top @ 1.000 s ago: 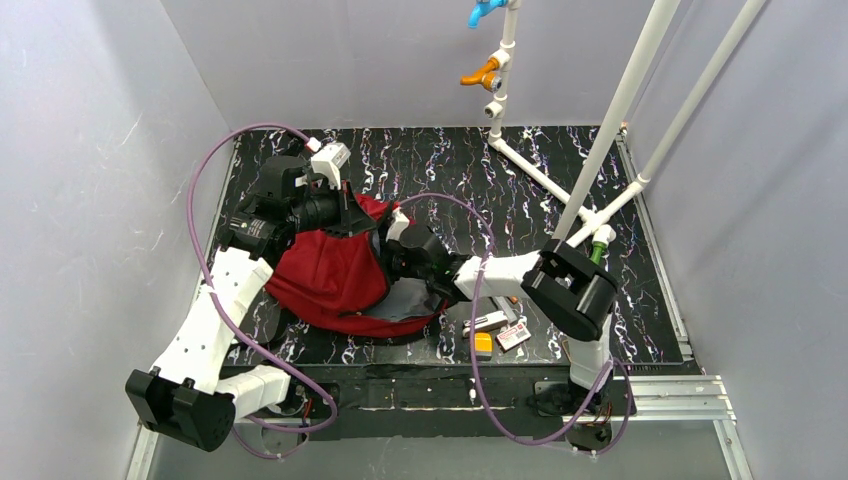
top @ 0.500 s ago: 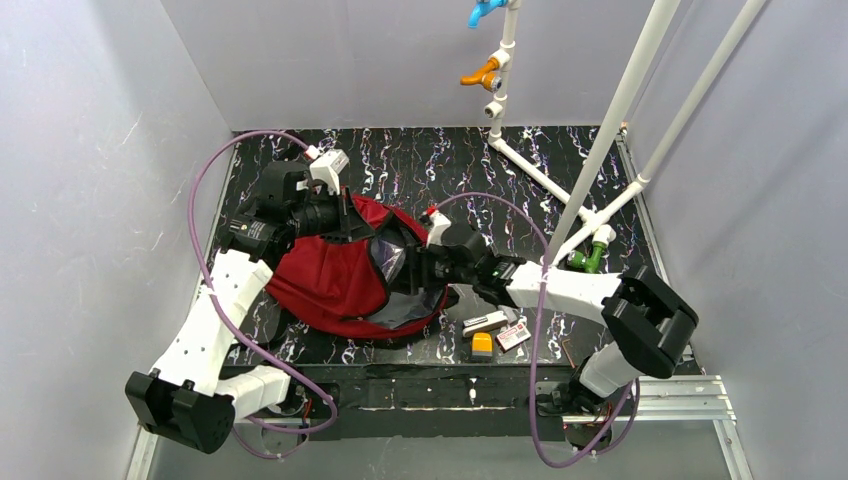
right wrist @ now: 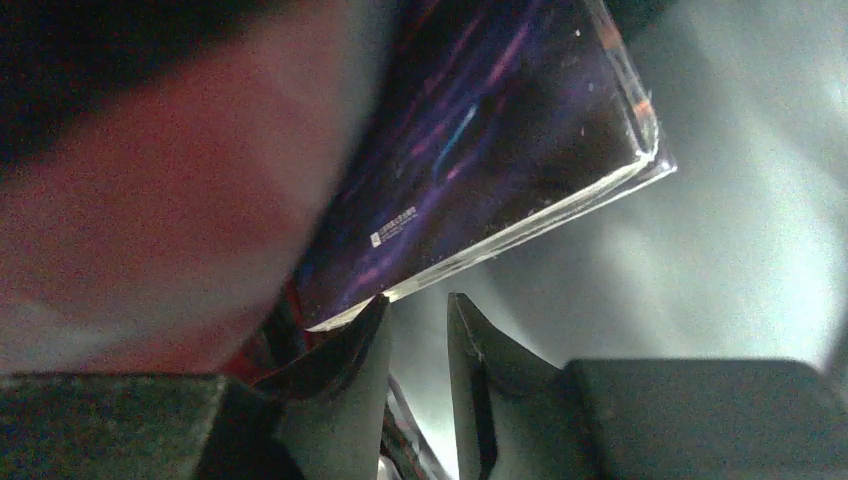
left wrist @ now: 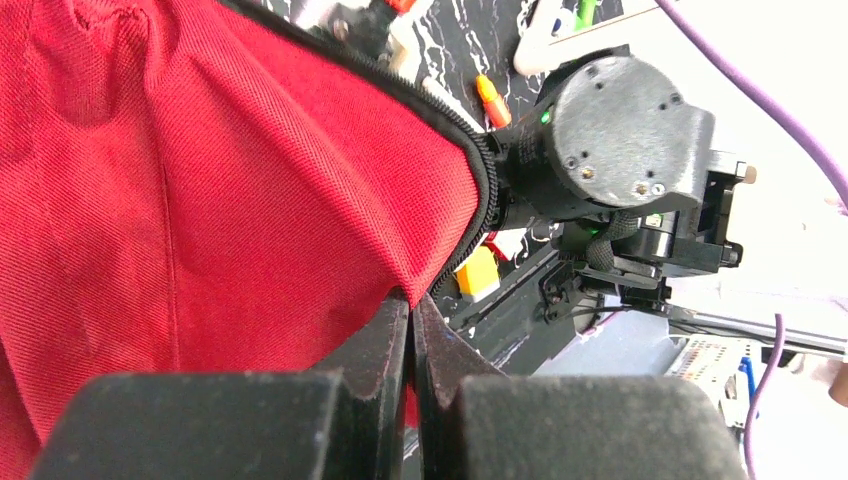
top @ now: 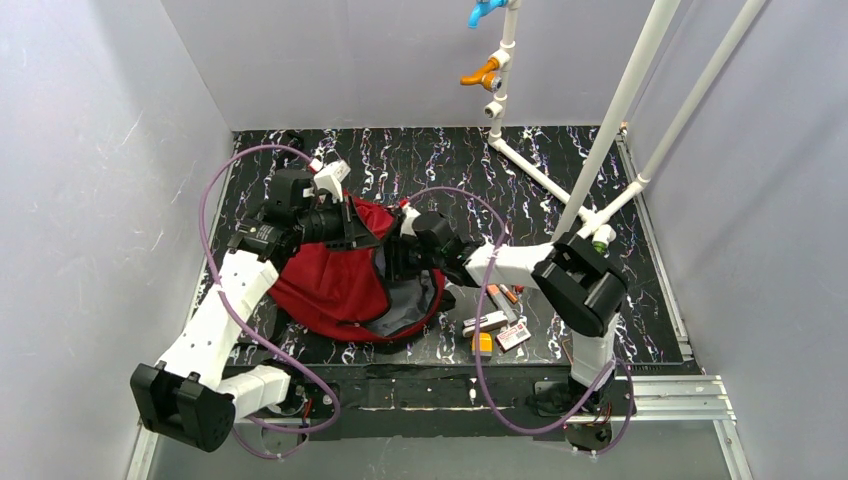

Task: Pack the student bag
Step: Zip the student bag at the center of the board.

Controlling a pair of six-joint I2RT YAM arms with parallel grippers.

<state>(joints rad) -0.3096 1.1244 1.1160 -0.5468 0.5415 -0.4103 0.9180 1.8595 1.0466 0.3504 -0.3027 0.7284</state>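
The dark red student bag (top: 325,280) lies at the left of the mat, its mouth facing right and its grey lining showing. My left gripper (top: 352,222) is shut on the bag's upper rim by the black zip and holds it up; in the left wrist view the red fabric (left wrist: 200,200) runs between the shut jaws (left wrist: 411,297). My right gripper (top: 398,258) reaches into the bag's mouth. In the right wrist view its jaws (right wrist: 415,300) stand a little apart with nothing between them, the left fingertip touching the corner of a clear-cased dark purple flat item (right wrist: 480,140) inside the bag.
Loose small items lie on the mat right of the bag: an orange marker (top: 505,295), a white-and-grey stick (top: 487,321), an orange block (top: 483,343) and a card (top: 513,335). White pipes (top: 545,180) cross the back right. The right arm's joint (left wrist: 620,140) sits close to the bag's rim.
My right gripper drew back slightly to the right, then pushed further left into the bag's mouth. My left gripper shifted a little right and toward the front with the rim.
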